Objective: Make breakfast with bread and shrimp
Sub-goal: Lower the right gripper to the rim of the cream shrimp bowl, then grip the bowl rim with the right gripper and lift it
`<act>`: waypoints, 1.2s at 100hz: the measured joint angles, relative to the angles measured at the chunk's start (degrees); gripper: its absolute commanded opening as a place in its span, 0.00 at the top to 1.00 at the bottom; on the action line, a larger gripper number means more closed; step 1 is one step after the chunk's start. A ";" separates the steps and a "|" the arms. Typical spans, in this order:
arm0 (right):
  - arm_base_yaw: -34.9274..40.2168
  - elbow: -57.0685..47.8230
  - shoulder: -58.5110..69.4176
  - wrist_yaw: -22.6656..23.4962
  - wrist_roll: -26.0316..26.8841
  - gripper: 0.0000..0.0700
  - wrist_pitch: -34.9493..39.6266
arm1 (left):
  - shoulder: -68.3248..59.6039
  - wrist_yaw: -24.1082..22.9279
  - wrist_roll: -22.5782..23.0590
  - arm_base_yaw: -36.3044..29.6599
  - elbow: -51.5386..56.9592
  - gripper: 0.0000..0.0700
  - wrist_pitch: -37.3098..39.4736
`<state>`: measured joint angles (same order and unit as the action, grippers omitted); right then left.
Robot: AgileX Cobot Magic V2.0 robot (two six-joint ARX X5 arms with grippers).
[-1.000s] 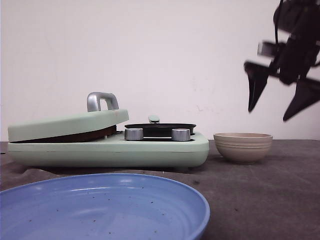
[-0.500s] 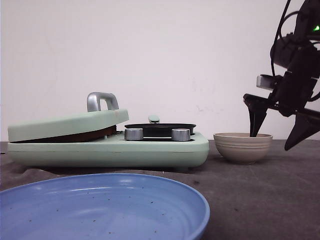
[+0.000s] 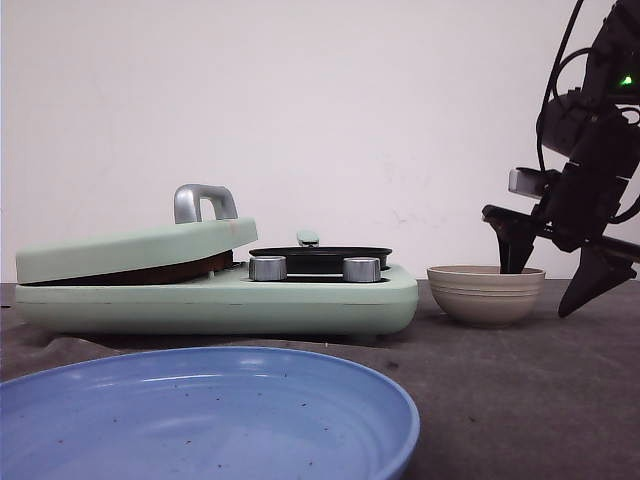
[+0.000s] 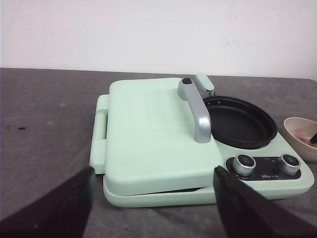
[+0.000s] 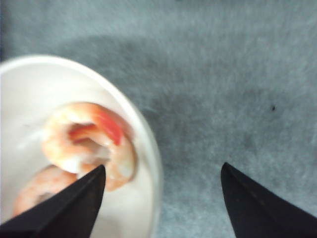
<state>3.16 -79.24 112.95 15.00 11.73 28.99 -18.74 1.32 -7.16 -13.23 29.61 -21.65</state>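
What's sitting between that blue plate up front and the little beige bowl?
Nothing: in the front view only bare dark table separates the blue plate from the beige bowl.

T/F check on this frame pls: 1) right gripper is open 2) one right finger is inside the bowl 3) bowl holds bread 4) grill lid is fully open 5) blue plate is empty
1) True. The right gripper is open, fingers spread wide.
2) True. One finger dips into the bowl; the other hangs outside it.
3) False. The bowl holds shrimp; no bread shows.
4) False. The lid lies down over the grill, only slightly ajar.
5) True. The blue plate holds nothing but specks.
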 measured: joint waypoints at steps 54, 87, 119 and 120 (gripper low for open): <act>0.00 -0.37 0.37 2.08 -1.01 1.00 -0.79 | 0.00 0.00 0.00 0.00 0.00 0.44 0.00; -0.11 -0.37 -0.04 4.46 -1.05 1.00 -1.90 | 0.00 0.02 0.00 0.00 0.00 0.44 0.00; -0.04 -0.37 -7.13 6.67 -1.01 1.00 -4.76 | 0.00 0.02 0.00 0.00 0.00 0.44 0.00; -0.02 -0.37 -7.48 6.84 -1.01 1.00 -4.96 | 0.00 0.00 0.00 0.00 0.00 0.44 0.00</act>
<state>3.14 -79.61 105.47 21.85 10.72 24.03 -18.74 1.32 -7.16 -13.23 29.61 -21.65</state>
